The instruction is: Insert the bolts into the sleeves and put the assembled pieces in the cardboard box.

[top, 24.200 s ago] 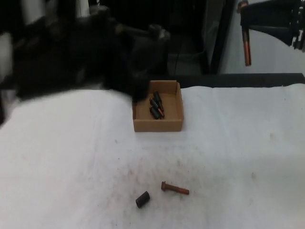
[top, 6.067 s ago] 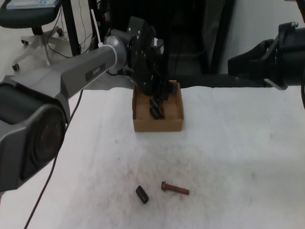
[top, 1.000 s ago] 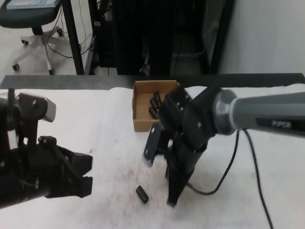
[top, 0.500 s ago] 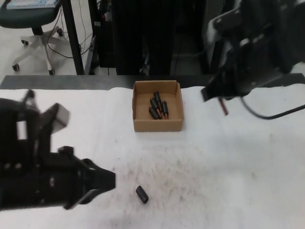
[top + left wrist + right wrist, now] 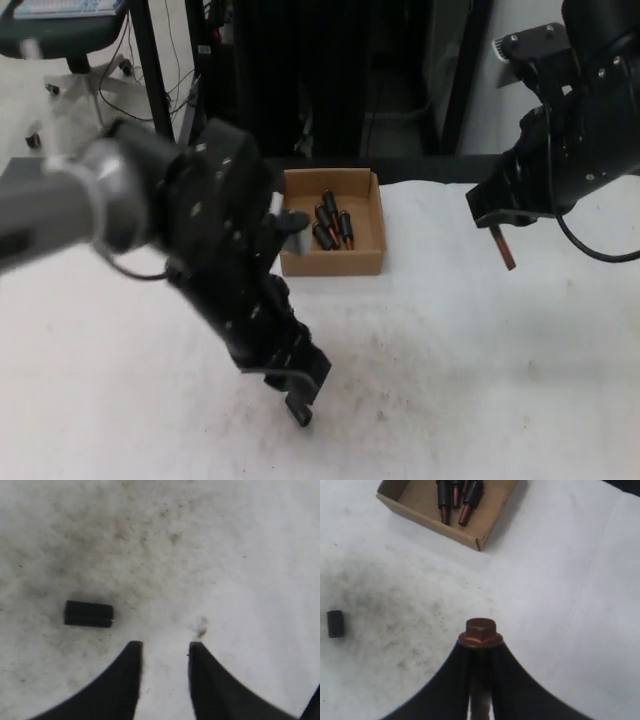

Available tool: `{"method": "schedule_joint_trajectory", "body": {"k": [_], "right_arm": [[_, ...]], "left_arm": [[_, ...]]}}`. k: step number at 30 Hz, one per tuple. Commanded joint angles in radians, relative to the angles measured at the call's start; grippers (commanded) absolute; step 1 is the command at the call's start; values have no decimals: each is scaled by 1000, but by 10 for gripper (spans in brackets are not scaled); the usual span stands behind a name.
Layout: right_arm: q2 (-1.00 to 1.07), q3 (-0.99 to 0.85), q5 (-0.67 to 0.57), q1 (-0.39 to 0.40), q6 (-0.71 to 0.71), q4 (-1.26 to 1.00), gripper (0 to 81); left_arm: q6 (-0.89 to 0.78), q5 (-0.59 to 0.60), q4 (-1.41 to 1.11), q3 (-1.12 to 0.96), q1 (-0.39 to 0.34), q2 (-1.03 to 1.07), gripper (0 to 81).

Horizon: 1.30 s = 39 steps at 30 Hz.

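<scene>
Item 1. Bolt [image 5: 480,632], copper-coloured, with a flanged hex head. It is held by the right gripper [image 5: 481,652], whose fingers are closed on the shank just under the head. In the high view it hangs above the bench at 3 o'clock from the box. Its long axis is close to upright, head up in the fingers, and the free end points down with a slight lean toward 5 o'clock.

Item 2. Sleeve [image 5: 88,614], a short black cylinder lying on its side on the cloth at 6 o'clock from the box, well apart from it. Its long axis runs across the line in which the left fingers point. It lies just beside one finger, outside the gap and not touching it.

Item 3. Left gripper [image 5: 162,647], low over the cloth next to the sleeve. The fingers are parted, with bare cloth between them and nothing held.

Item 4. Cardboard box [image 5: 330,262], open-topped, at 12 o'clock on the bench.

Item 5. Assembled pieces [image 5: 323,235], several lying flat and close together inside the box. They are black sleeves with copper ends showing. Their long axes run roughly 11 to 5 o'clock, copper ends toward the box's 6 o'clock wall.

Item 6. White cloth [image 5: 480,380], covering the bench, with dark speckled stains around the sleeve.
</scene>
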Motion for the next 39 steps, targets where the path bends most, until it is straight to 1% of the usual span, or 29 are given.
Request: {"method": "schedule_joint_trajectory", "body": {"k": [1,2,4,7,9,12,14,23,27,32,34,39], "right_arm": [[-12,-4,-46,-2,3,4,8],[-12,-4,-47,-2,2,4,8],[-12,-4,-49,-2,2,4,8],[-12,-4,-49,-2,2,4,8],[-12,-4,-48,-2,-1,4,8],[-12,-4,-50,-2,0,4,8],[-12,-4,-52,-2,0,4,8],[-12,-4,-52,-2,0,4,8],[-12,-4,-52,-2,0,4,8],[-12,-4,-52,-2,0,4,8],[-12,-4,-52,-2,0,4,8],[-12,-4,-52,-2,0,4,8]], "left_arm": [[28,-83,127,-136,-5,109,509],[28,-87,146,-161,-5,134,531],[37,-87,161,-192,-6,174,533],[98,-101,160,-210,-17,208,533],[157,-157,164,-210,-28,224,533],[256,-290,168,-210,-42,237,533],[294,-323,154,-210,-47,239,533],[296,-309,84,-210,-55,239,533],[256,-273,71,-210,-59,239,533],[237,-288,39,-210,-63,239,533],[198,-304,44,-210,-63,248,533],[131,-297,98,-210,-63,300,533]]}}
